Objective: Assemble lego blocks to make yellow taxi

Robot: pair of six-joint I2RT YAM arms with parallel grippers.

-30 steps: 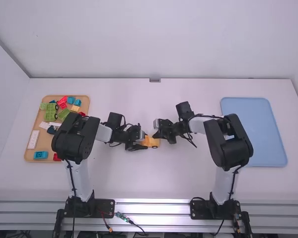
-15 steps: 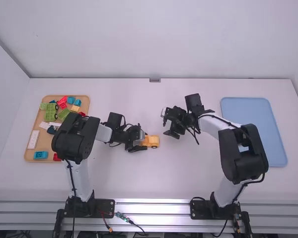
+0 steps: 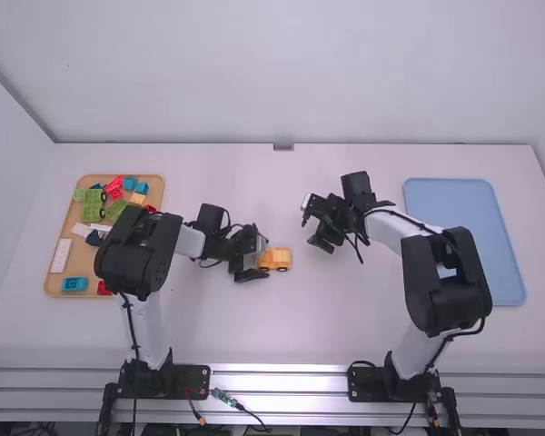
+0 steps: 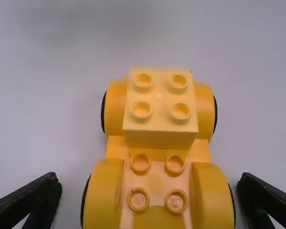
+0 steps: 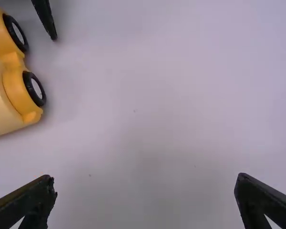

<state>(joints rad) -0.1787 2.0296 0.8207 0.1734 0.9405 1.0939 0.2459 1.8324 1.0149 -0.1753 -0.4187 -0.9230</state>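
In the high view, the yellow taxi [image 3: 277, 260] stands on the white table [image 3: 282, 327], its nine o'clock end partly hidden by the left gripper [image 3: 252, 263]. The left wrist view has that gripper's fingers spread wide, one on each side of the taxi; one finger is well clear, the other just beside it, perhaps touching, hard to be sure. A pale yellow block [image 4: 160, 109] sits on the taxi, and only black slivers of the wheels show past the orange-yellow fenders.

Between one and two o'clock from the taxi is the right gripper [image 3: 313, 225], its fingers wide apart with nothing between them. In the right wrist view the taxi is cut off by the view's edge, two black wheels [image 5: 34, 88] visible.

The wooden tray [image 3: 84, 255] of blocks, toward nine o'clock, is partly covered by the left arm; the blue tray [image 3: 492, 263], at three, by the right arm.
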